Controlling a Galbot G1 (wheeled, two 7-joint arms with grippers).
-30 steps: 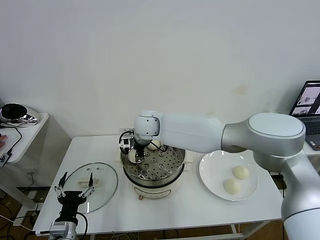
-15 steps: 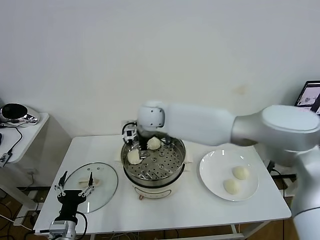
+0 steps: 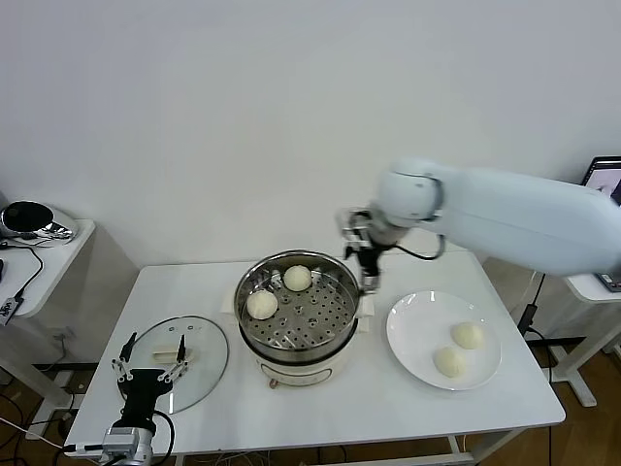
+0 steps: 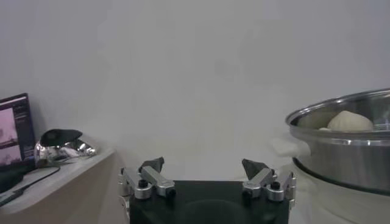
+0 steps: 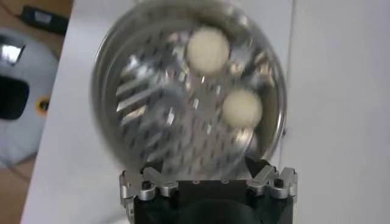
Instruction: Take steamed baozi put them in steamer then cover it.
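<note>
Two cream-white baozi [image 3: 262,304] [image 3: 298,278] lie in the shiny steel steamer [image 3: 335,325] on its cream pot base; both baozi show in the right wrist view [image 5: 208,49] [image 5: 242,108], as does the steamer [image 5: 152,91]. Two more baozi [image 3: 468,335] [image 3: 448,361] lie on the white plate [image 3: 412,335] to the right. The glass cover [image 3: 209,364] lies flat on the table at the left. My right gripper [image 3: 364,260] is open and empty, in the air above the steamer's right rim. My left gripper [image 3: 149,369] is open and empty, in the air at the table's front left by the cover.
The white table [image 3: 388,408] carries everything. A side table [image 3: 49,252] with a dark shiny object [image 3: 29,218] stands at the far left. A laptop [image 3: 604,175] shows at the right edge. The steamer's wall [image 4: 347,152] is to one side in the left wrist view.
My right gripper let go of a baozi at the steamer's left side, rose and swung right across the steamer to its right rim. The left arm has barely moved.
</note>
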